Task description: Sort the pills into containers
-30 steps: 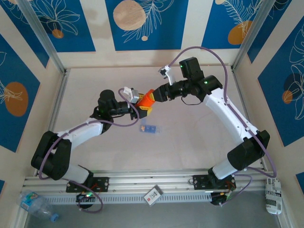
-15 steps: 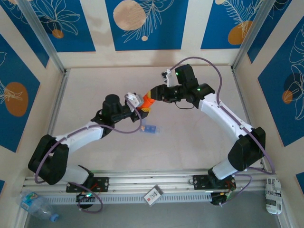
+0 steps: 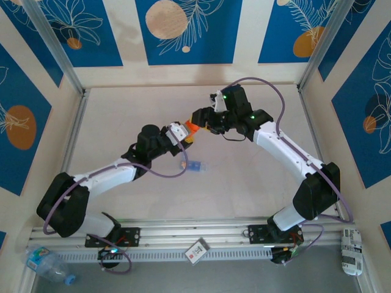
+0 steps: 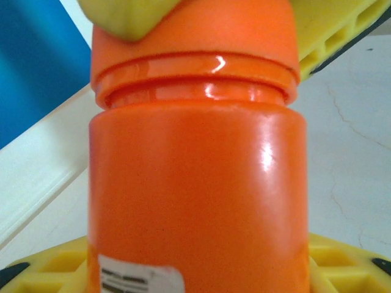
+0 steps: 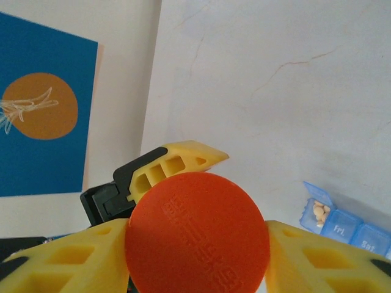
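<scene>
An orange pill bottle [image 3: 191, 127] hangs above the table's middle between both arms. My left gripper [image 3: 182, 135] is shut on its body [image 4: 195, 183], with yellow fingers [image 4: 43, 271] at both lower sides. From the right, my right gripper [image 3: 200, 118] is opening around the round orange cap [image 5: 197, 235], a yellow finger [image 5: 67, 259] at each side. The containers [image 3: 194, 165], a pale-blue strip, lie on the table just below the bottle. In the right wrist view the containers [image 5: 342, 223] have one lid raised, with pills [image 5: 319, 210] inside that compartment.
A metal rail [image 3: 183, 235] runs along the near edge by the arm bases. A clear plastic bottle [image 3: 46, 264], a small card [image 3: 197, 250] and a can [image 3: 351, 256] lie beyond it. Walled panels [image 3: 49, 122] enclose the table on three sides.
The left arm has carried the bottle down and to the right. The right gripper has shifted slightly left onto the cap end, staying against the bottle.
</scene>
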Available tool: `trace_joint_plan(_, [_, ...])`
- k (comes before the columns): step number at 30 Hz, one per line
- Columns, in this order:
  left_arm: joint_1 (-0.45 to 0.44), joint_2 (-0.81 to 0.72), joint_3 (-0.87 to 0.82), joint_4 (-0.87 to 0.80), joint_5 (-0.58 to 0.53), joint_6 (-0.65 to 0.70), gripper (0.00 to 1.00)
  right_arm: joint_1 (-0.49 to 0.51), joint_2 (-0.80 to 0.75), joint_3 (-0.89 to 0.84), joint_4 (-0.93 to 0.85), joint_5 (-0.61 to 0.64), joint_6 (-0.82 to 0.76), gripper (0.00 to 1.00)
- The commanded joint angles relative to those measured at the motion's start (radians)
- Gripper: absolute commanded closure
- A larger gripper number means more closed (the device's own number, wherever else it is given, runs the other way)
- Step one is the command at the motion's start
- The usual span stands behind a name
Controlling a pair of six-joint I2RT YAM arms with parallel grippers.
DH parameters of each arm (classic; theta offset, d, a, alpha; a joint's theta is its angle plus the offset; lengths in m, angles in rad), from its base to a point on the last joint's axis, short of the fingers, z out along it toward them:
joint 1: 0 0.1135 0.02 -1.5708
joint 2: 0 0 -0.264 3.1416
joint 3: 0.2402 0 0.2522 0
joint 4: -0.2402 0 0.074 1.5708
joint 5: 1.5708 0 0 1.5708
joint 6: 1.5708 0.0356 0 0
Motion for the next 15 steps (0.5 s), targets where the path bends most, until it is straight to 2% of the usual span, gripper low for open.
trace_joint_plan(1, [0.000,-0.005,0.035,0.178,0.122,-0.047,1.00,-0.010,-0.015,0.023,-0.044,-0.070,-0.013,0.32])
trace_joint_plan(5, [0.050,-0.001,0.023,0.192,0.185,-0.109,1.00,-0.045,-0.091,0.022,-0.060,-0.091,-0.063,0.15])
trace_joint_plan(7, [0.071,0.003,0.020,0.196,0.232,-0.139,1.00,-0.063,-0.127,0.007,-0.059,-0.105,-0.089,0.12])
trace_joint_plan(12, [0.114,0.013,0.029,0.178,0.373,-0.198,1.00,-0.109,-0.199,-0.038,-0.002,-0.150,-0.180,0.10])
trace_joint_plan(15, [0.139,0.025,0.042,0.170,0.475,-0.245,1.00,-0.115,-0.190,0.003,-0.032,-0.147,-0.308,0.11])
